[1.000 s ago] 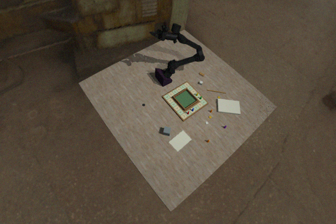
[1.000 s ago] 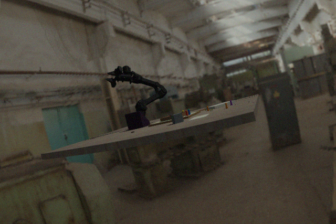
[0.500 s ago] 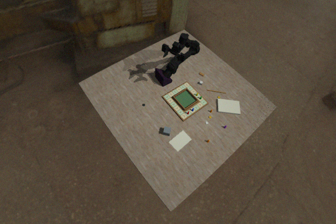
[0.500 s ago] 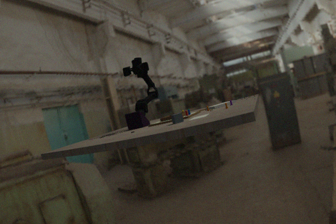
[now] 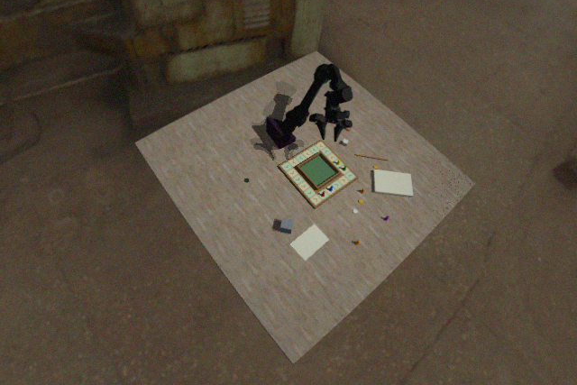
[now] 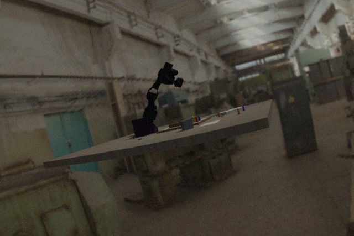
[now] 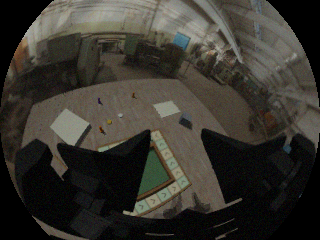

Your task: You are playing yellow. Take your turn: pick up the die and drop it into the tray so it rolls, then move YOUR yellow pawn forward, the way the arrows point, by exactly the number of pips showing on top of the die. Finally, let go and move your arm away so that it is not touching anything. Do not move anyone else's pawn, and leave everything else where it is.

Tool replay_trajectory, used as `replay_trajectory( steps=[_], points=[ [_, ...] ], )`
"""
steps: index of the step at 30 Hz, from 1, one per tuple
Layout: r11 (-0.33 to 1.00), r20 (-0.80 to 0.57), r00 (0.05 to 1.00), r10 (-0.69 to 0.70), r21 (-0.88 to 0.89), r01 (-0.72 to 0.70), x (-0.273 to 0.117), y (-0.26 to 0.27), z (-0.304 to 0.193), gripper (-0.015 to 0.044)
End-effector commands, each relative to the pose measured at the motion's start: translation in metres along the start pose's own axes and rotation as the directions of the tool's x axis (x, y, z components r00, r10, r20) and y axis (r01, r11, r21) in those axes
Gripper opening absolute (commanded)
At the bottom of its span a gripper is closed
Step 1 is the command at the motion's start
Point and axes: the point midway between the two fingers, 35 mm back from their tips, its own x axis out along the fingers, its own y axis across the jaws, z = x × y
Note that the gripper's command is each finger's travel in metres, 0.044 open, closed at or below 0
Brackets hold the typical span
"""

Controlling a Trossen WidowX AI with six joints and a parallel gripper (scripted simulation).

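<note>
- Jaws of the gripper [image 5: 330, 139] [image 6: 172, 75] [image 7: 176, 131] stand apart, partly open; nothing is seen between the fingertips, which are raised well above the table [image 5: 224, 148] [image 6: 168, 143] [image 7: 200, 165].
- Die: a pale cube [image 5: 344, 142], taken to be the die, lies on the table; in the top view it appears just beside the fingertips, on the side away from the arm's base [image 5: 279, 133] [image 6: 141, 127]; its pips are too small to read.
- Tray: the green-floored tray [image 5: 318, 169] [image 6: 175, 125] [image 7: 155, 172] is framed at the middle of the game board [image 5: 292, 171] [image 6: 164, 131] [image 7: 170, 164]; in the wrist view it shows below the fingertips, partly hidden by one finger; no die is visible within it.
- Yellow pawn [image 5: 337, 162] [image 6: 192, 117] is on the board track, below the fingertips in the top view; a green pawn [image 5: 343, 168] is just beside it.
- Red pawn [image 5: 322, 194] [image 6: 196, 119] and blue pawn [image 5: 330, 188] [image 6: 199, 118] are near each other on the track, farther from the jaws than the yellow one; all four are clear of the fingers.
- Beyond the board from the jaws are a grey block [image 5: 286, 225] [image 6: 187, 124] [image 7: 185, 119] and a white sheet [image 5: 309, 242] [image 6: 209, 122] [image 7: 166, 108]; near each other, apart from the gripper.
</note>
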Motion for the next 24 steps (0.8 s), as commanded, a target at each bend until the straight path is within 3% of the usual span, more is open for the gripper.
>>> replay_trajectory(
  steps=[1,7,15,19,24],
  points=[
    [0.980,-0.114,0.983,0.140,-0.123,-0.154,0.008,0.052,-0.017,0.0275],
    [0.864,-0.365,0.876,0.316,-0.271,-0.424,0.005,0.132,-0.070,0.0275],
    [0.589,-0.713,0.595,0.371,-0.315,-0.744,-0.034,0.205,-0.164,0.0275],
    [0.499,-0.796,0.497,0.347,-0.292,-0.816,-0.056,0.224,-0.190,0.0275],
    [0.494,-0.799,0.492,0.345,-0.291,-0.819,-0.056,0.224,-0.192,0.0275]
  ],
)
